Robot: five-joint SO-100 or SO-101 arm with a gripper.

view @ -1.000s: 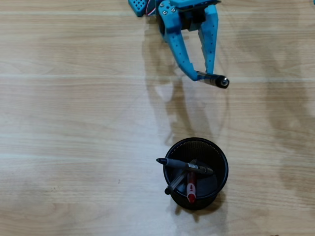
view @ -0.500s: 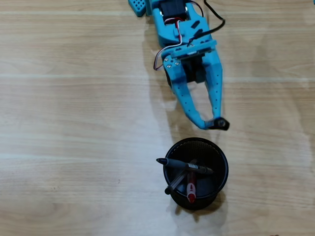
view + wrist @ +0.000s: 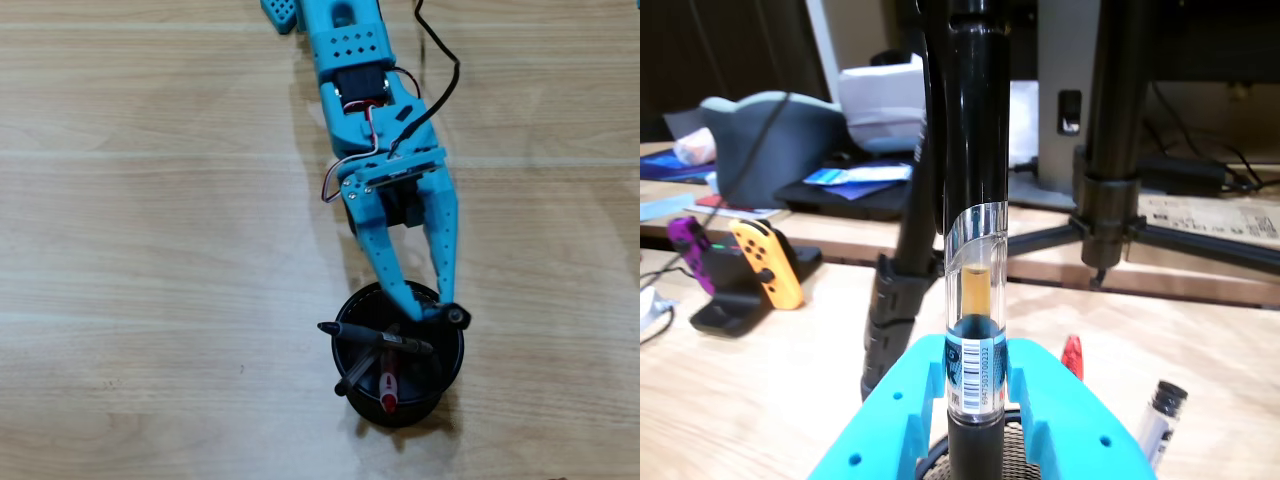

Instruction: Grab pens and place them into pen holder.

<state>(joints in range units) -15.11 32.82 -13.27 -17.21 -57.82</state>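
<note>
tool (image 3: 432, 313) clamped on upright clear pen (image 3: 975, 300) | over pen holder (image 3: 449, 362) rim | three pens (image 3: 378, 340) lay inside holder

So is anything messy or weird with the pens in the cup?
A bit. In the pen holder, three pens lie tilted and crossed; the black-capped pen rests across the rim, tip poking out left in the overhead view.

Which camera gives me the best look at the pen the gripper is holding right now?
The wrist view. There the held pen stands upright and close between the blue fingers, with its clear barrel and barcode label showing. The overhead view shows only its dark end past the gripper at the rim of the pen holder.
</note>
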